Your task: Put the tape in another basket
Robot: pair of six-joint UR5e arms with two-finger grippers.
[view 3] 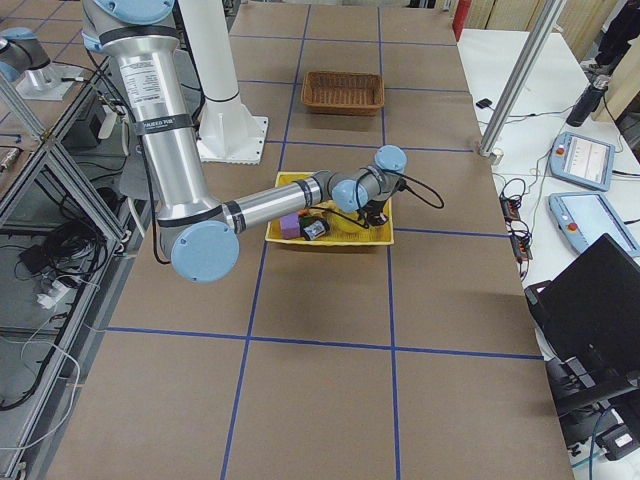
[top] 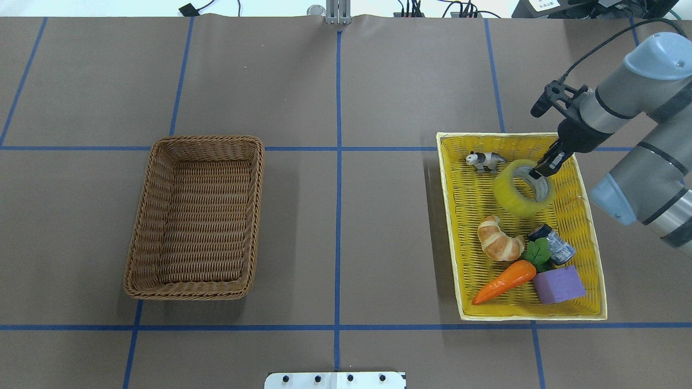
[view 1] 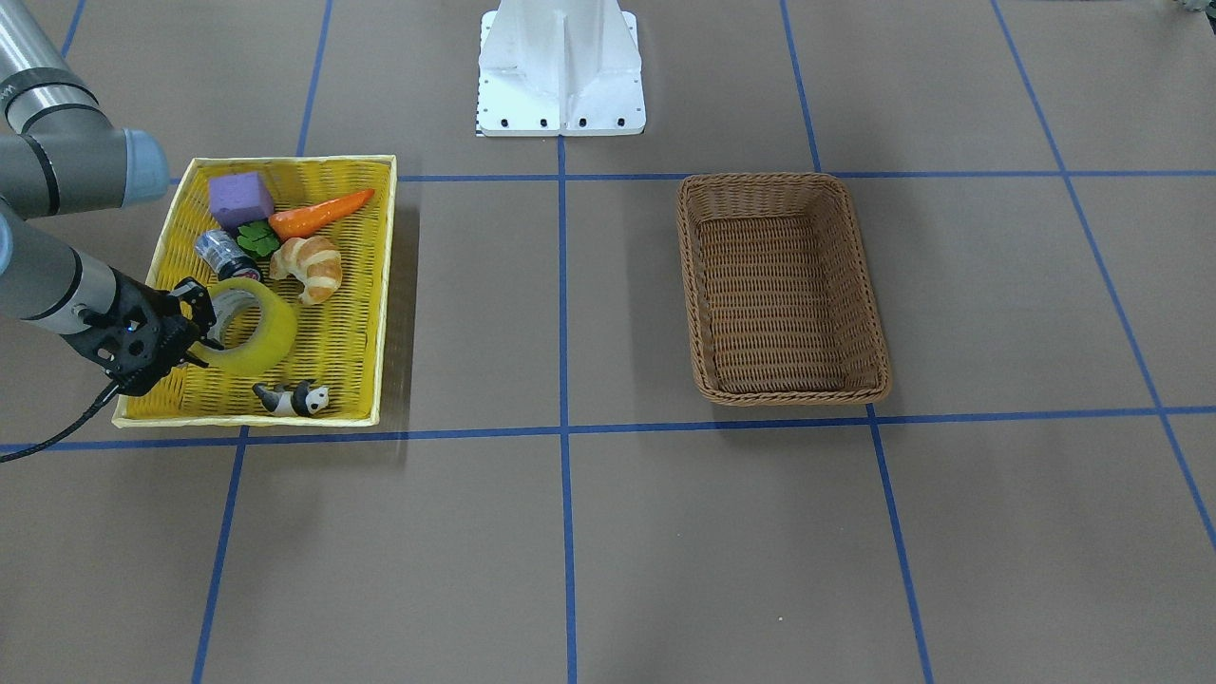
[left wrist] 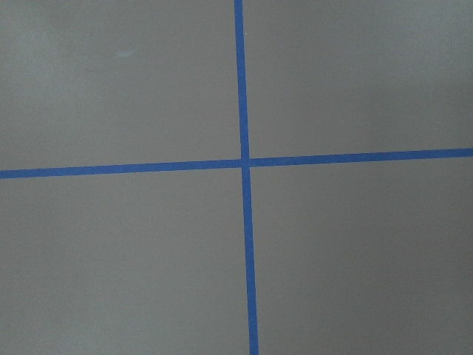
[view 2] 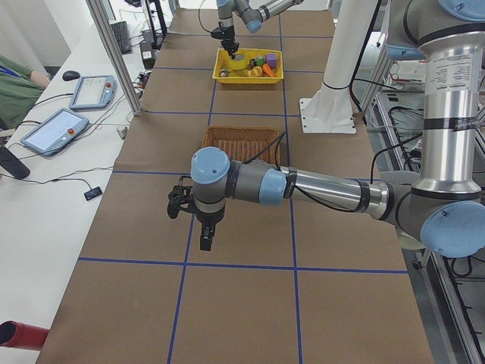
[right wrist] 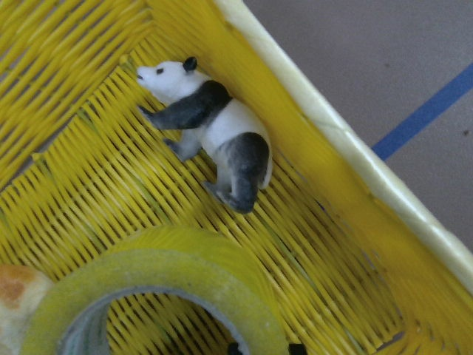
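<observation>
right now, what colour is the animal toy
The panda is black and white; clearest in right wrist view.

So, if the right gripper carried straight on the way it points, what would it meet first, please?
Probably the tape: the right gripper points down at its rim, one finger apparently inside the core. Below that lies the yellow tray; depth is unclear.
</observation>
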